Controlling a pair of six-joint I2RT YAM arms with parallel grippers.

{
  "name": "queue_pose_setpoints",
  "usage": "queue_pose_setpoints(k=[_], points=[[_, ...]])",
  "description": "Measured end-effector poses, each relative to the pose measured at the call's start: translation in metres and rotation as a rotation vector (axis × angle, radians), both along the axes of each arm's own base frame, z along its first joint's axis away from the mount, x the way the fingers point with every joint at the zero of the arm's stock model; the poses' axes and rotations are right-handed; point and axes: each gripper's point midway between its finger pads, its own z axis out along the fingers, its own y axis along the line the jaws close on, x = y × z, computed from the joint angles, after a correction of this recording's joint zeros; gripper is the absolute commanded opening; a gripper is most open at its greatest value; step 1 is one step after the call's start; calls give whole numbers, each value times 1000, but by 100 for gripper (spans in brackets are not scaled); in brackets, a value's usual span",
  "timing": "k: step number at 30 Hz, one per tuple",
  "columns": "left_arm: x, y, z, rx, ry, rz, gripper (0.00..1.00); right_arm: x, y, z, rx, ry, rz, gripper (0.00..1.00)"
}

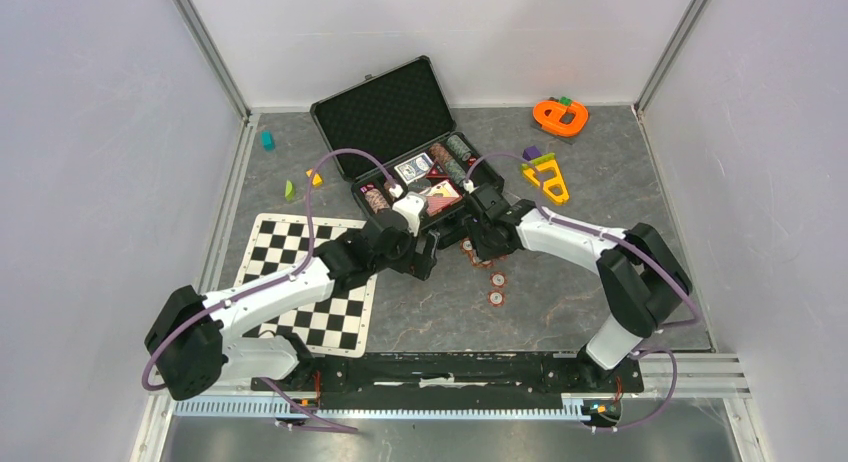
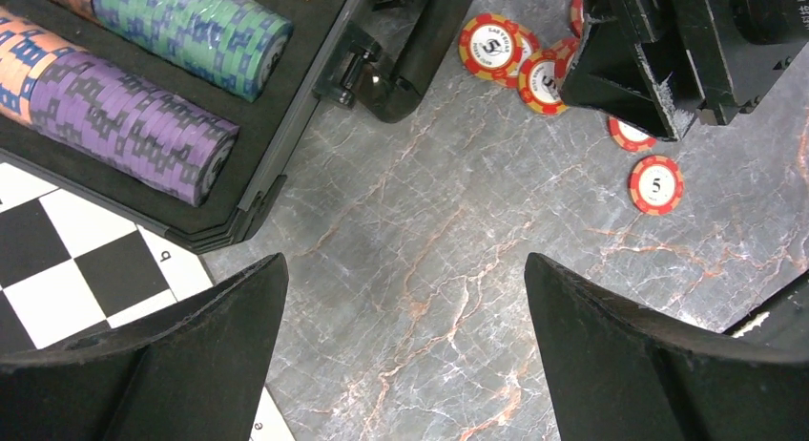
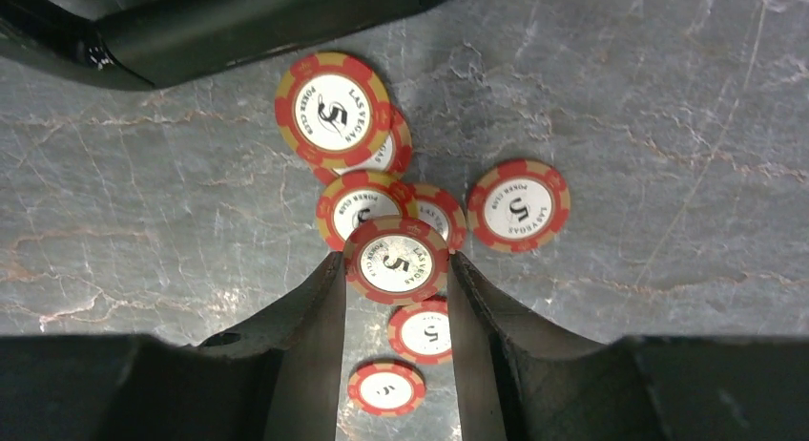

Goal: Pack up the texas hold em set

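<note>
The black briefcase (image 1: pixel 385 110) lies open at the back, with coloured chip stacks (image 2: pixel 134 126) and card decks (image 1: pixel 413 169) in its foam tray. Several red-white poker chips (image 3: pixel 332 110) lie loose on the marbled table just in front of it. My right gripper (image 3: pixel 396 269) is shut on one chip (image 3: pixel 396 261), gripped by its edges at the fingertips and held over the others. My left gripper (image 2: pixel 405 269) hangs open over bare table by the case's front corner (image 2: pixel 286 145), holding nothing. The right gripper's fingers (image 2: pixel 630 88) also show in the left wrist view.
A black-white checkered mat (image 1: pixel 310 282) lies to the left of the case. An orange toy (image 1: pixel 560 115) and a yellow toy (image 1: pixel 548 177) sit at the back right. A teal block (image 1: pixel 267 140) and small yellow-green pieces (image 1: pixel 290 190) sit at the back left.
</note>
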Motion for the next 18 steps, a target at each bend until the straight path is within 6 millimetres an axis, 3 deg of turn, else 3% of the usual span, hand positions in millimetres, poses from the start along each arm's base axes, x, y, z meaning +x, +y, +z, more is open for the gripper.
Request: queue_pose_setpoints(k=[7, 15, 18], points=[[4, 10, -3, 8, 19, 37, 100, 13, 7, -2, -21, 2, 6, 29], [10, 24, 5, -14, 11, 83, 100, 71, 39, 65, 20, -164, 13, 30], [11, 26, 5, -17, 13, 91, 100, 88, 48, 81, 29, -200, 12, 38]])
